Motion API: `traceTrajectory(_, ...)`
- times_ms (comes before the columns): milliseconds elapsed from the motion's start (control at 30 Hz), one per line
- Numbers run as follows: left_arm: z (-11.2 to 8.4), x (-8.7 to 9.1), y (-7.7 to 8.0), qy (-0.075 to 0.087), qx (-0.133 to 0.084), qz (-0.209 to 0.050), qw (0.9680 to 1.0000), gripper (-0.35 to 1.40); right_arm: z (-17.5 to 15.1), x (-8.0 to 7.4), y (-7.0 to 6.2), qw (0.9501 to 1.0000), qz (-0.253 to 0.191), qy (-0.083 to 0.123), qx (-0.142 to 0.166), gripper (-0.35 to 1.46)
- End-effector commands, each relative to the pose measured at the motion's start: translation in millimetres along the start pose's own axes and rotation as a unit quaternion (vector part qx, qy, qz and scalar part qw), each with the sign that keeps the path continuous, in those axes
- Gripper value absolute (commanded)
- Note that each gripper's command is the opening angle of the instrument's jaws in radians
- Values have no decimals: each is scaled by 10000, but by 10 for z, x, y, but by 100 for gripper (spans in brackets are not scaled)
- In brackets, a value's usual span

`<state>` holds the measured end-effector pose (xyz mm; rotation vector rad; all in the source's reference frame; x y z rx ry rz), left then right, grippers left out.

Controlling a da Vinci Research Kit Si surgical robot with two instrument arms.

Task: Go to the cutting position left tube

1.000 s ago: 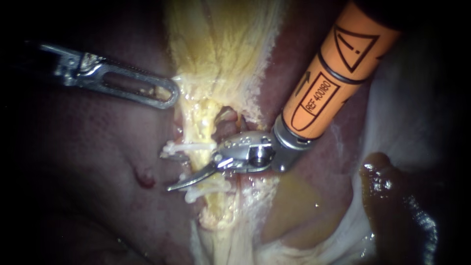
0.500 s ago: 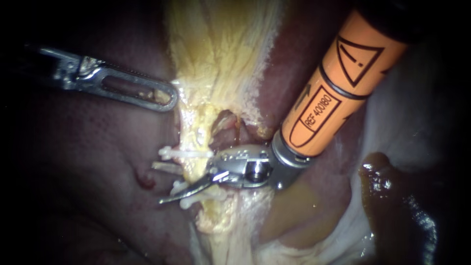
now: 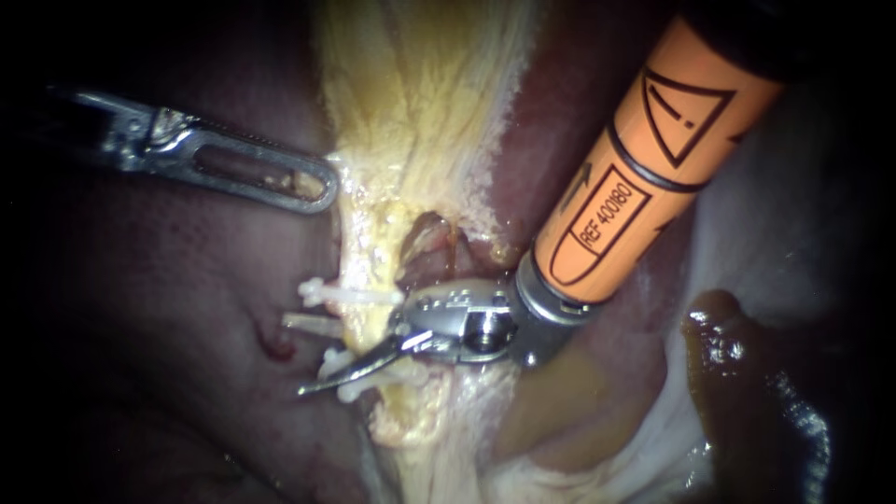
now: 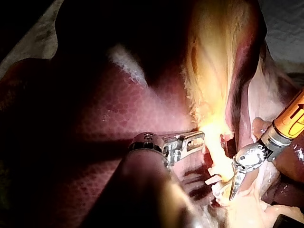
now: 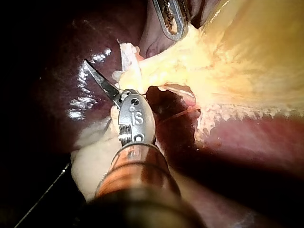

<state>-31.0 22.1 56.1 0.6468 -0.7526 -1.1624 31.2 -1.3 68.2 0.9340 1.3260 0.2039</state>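
From the endoscope, my left instrument (image 3: 315, 185) is clamped on the edge of the yellow tissue (image 3: 420, 103). I judge it is drawing that edge out over the liver (image 3: 177, 308) so the left tube (image 3: 370, 315) below is taut and exposed. The tube runs down from an upper clip (image 3: 347, 294) to a lower clip (image 3: 411, 375). My right instrument (image 3: 308, 359) lays one blade across the tube's front. A grey sliver beyond looks like the other blade behind it, so I take the blades as parted, straddling the tube and gripping nothing.

From the left wrist camera, my jaws bite the yellow edge well above the scissor tip.

From the right wrist camera, the dark blade reaches over the liver beside the clips, so a cut there should leave both ends sealed.
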Motion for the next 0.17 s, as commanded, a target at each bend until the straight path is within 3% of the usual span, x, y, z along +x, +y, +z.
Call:
traceTrajectory(33, 0, 0, 0, 0, 0, -1, 10000, -35, -1, -1, 0, 10000, 1, -1, -3, 123)
traceTrajectory(167, 0, 0, 0, 0, 0, -1, 10000, -35, -1, -1, 1, 10000, 1, -1, -3, 123)
